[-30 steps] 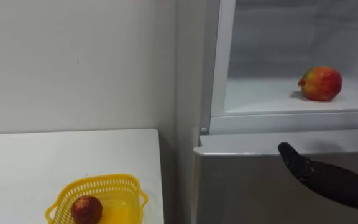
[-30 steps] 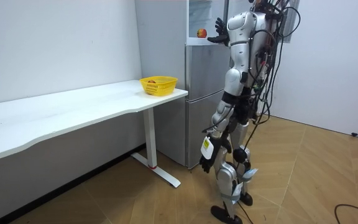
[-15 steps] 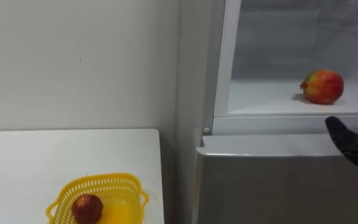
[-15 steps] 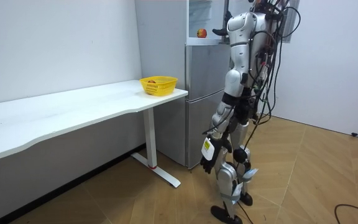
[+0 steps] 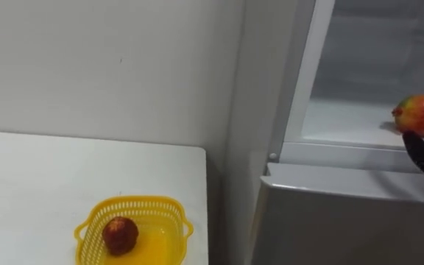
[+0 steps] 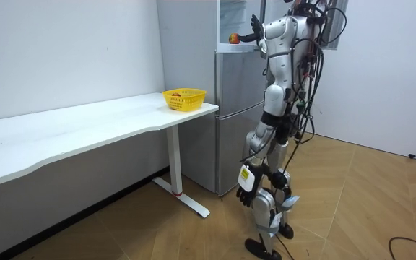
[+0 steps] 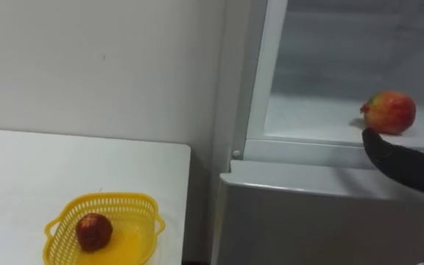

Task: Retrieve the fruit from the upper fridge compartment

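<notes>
fruit (image 7: 391,112) sideways, nub end leftward

Right hand (image 7: 397,163) cropped at the edge

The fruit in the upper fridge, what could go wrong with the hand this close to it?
1. The fruit lies loose on the fridge shelf. The right hand, fingers straight and just in front of it, could nudge it deeper in or off the front edge before closing.
2. The hand also sits about level with the shelf's front lip and might catch on it.
</notes>
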Motion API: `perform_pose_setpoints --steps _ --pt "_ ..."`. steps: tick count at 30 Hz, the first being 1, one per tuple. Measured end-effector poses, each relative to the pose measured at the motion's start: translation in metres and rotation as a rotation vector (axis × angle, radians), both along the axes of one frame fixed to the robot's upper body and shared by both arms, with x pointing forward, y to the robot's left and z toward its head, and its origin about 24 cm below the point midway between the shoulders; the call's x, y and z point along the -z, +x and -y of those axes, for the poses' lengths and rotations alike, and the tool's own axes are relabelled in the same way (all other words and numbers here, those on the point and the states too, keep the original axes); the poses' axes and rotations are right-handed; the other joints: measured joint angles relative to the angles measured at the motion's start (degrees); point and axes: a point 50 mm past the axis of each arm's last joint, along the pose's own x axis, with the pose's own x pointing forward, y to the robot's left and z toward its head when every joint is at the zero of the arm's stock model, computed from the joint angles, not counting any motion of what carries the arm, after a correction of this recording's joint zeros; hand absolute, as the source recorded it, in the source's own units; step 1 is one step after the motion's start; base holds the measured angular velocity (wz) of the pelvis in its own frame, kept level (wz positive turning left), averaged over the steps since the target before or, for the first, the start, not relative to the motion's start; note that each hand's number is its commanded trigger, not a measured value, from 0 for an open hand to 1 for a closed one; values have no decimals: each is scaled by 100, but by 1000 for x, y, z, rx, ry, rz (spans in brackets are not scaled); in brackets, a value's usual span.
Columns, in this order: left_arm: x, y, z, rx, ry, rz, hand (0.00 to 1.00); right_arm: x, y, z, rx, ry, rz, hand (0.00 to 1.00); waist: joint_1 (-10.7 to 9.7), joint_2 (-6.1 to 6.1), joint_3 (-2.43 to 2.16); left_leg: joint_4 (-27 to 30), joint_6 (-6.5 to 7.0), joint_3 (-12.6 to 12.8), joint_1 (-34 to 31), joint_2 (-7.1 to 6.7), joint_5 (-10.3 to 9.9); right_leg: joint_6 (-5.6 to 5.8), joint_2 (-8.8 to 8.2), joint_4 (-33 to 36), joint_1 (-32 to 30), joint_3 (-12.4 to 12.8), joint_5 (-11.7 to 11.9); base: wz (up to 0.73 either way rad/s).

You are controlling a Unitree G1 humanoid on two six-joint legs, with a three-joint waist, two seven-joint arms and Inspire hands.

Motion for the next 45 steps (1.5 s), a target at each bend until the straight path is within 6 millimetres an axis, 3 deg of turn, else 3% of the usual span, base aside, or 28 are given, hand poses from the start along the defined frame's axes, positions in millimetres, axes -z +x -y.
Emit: perform_pose_setpoints --steps 6,14,19,22,24,30,45 --pt "0 -1 -2 2 -1 -4 0 -8 12 3 -7 -15 -3 0 -2 -1 5 76 0 -70 7 2 0 0 -4 -15 83 -90 0 8" --pt "-2 -1 -7 4 -5 -23 0 3 18 20 50 -18 -104 0 61 -64 19 126 -2 -228 -27 -31 -2 8 -51 -20 138 -301 -25 12" --pt "-2 -1 -8 5 -11 -29 0 1 23 28 68 8 -128 0 92 -80 6 150 2 -313 -67 -55 0 16 -68 -15 163 -360 -32 9" --pt "-3 0 -8 3 -5 -31 0 0 25 29 56 3 -138 0 97 -117 -24 185 3 -379 -89 -60 2 17 -77 -4 170 -454 -31 12" --pt "-3 1 -9 3 -3 -27 0 1 29 29 42 8 -157 0 109 -139 -38 185 3 -402 -95 -60 3 17 -76 -6 188 -465 -31 6" --pt "-3 1 -8 3 0 -22 0 10 36 36 23 21 -240 0 141 -142 -18 175 4 -488 -65 -77 2 38 -92 -15 251 -483 -46 4" --pt "-6 2 -12 -15 11 7 0 -1 39 53 40 -2 -262 0 139 -149 -20 177 9 -510 -103 -94 6 46 -101 -18 217 -537 -53 1"
